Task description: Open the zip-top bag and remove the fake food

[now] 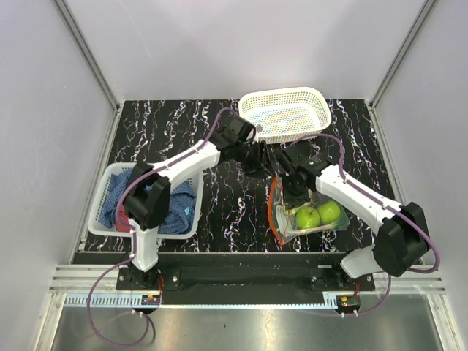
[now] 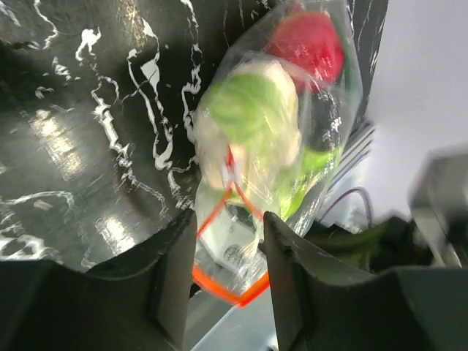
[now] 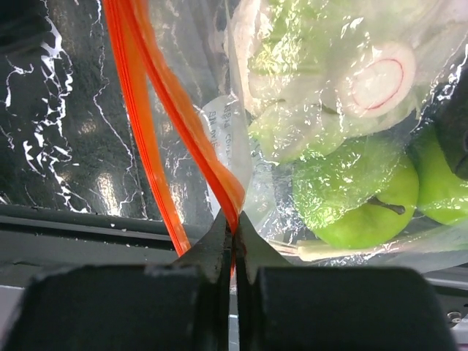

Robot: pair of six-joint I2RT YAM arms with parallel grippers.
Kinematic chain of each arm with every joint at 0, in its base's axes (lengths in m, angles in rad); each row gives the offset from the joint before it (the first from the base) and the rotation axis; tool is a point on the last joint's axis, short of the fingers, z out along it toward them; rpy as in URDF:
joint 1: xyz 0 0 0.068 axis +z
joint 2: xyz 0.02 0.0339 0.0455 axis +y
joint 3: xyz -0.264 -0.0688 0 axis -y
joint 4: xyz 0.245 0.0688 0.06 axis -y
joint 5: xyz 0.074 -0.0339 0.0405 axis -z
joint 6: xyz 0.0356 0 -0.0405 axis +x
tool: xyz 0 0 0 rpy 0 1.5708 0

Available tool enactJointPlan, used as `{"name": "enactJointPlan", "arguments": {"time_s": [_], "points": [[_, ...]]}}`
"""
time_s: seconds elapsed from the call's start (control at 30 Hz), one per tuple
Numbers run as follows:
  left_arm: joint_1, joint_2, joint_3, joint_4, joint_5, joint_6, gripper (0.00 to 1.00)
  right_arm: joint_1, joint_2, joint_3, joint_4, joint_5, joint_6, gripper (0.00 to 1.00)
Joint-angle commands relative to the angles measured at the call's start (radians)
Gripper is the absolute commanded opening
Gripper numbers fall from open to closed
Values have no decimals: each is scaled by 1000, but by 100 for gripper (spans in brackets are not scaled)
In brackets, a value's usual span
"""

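Both arms reach in over the middle of the tabletop, wrists close together. The left gripper has its fingers parted. The right gripper is pinched tight on the zip-top bag.

The left hand straddles the zip-top bag mouth, fingers apart.

Top view: bright, even, diffuse overhead light, with soft short shadows under the arms on the table and a white glare band on the rail below its near edge. Left wrist view: smeared, zip-top bag out of focus, broad sheen on the table, right edge washed out. Right wrist view: sharp, with specular sparkle on the bag's film and an underexposed bottom foreground.
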Motion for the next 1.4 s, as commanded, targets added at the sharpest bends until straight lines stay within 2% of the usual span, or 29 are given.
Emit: {"name": "enactJointPlan", "arguments": {"time_s": [0.0,0.1,0.13,0.23,0.4,0.57,0.77,0.9,1.1,1.17,1.27,1.37], "points": [[-6,-248,-26,-72,-57,201,46,6,-71,19,10,-16,-27,0],[-49,-370,-158,-43,-48,224,43,6,-101,10,11,-26,-31,0],[-86,-388,-218,-13,-45,210,36,6,-111,10,10,-29,-27,0],[-161,-427,-284,62,-53,152,26,4,-155,19,-4,-29,-1,0],[-212,-410,-387,219,-45,35,16,6,-213,7,-18,-59,36,0],[-216,-310,-376,282,47,-6,9,6,-221,2,-16,-79,68,0],[-245,-217,-364,379,93,-64,7,4,-227,7,-6,-99,111,0],[-262,-180,-416,524,122,-141,5,4,-240,-1,-1,-92,147,0],[-284,-129,-438,616,105,-182,4,0,-241,16,11,-90,200,0],[-291,-100,-432,623,113,-195,5,-3,-235,20,13,-87,208,0],[-302,-85,-433,626,118,-199,12,-16,-221,37,14,-89,199,0],[-308,-79,-473,653,133,-209,13,-45,-201,54,23,-99,193,0]]}}
